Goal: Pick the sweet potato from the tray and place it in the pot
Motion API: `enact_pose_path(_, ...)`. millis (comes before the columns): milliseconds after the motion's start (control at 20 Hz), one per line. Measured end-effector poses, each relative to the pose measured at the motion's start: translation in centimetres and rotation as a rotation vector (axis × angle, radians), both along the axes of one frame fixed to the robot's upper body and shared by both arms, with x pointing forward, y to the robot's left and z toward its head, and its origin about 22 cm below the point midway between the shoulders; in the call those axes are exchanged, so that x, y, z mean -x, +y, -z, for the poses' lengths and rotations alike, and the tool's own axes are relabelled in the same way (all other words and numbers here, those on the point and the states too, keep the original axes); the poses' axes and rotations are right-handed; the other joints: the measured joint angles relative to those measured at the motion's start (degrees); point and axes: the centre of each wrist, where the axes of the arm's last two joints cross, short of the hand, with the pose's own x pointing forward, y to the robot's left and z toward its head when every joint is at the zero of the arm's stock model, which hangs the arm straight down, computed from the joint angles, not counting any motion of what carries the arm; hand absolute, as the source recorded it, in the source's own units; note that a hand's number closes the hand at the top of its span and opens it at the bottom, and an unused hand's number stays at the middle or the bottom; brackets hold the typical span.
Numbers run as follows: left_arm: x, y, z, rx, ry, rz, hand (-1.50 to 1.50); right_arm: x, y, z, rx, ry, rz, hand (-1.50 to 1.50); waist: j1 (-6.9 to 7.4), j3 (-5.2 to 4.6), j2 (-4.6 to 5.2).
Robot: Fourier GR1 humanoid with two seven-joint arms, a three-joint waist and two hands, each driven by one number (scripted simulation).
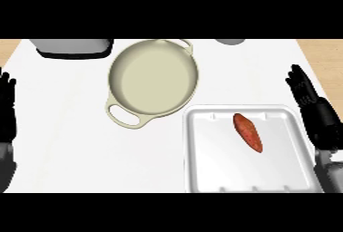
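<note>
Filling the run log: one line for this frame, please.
sweet potato: lying in tray | pot: empty, up-left of tray | left hand: open, resting at left edge | right hand: open, beside tray | pick not started

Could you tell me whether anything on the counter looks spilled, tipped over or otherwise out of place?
Nothing stands out. The sweet potato lies inside the white tray, the cream pot sits upright and holds nothing, and no spill shows. The left hand and right hand rest open at the edges.

Bright, even, diffuse lighting across the white counter (74, 136) — no glare. Only faint, soft shading under the pot (153, 80) rim and inside the tray (201, 154) — soft, slightly blurred edges throughout.
</note>
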Motion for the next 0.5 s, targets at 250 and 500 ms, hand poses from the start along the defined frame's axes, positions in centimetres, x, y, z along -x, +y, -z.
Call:
enact_pose_path(250,1.2,-0.4,2.1,-0.055,0.117,0.073,0.00,0.9,-4.3,1.4,0.006,0.218,0.038,1.50,0.72,1.61,0.09)
enact_pose_path(500,2.9,-0.8,4.5,-0.094,0.263,0.157,0.00,2.0,-8.7,1.0,0.353,0.150,0.143,-1.50,0.77,2.02,0.20)
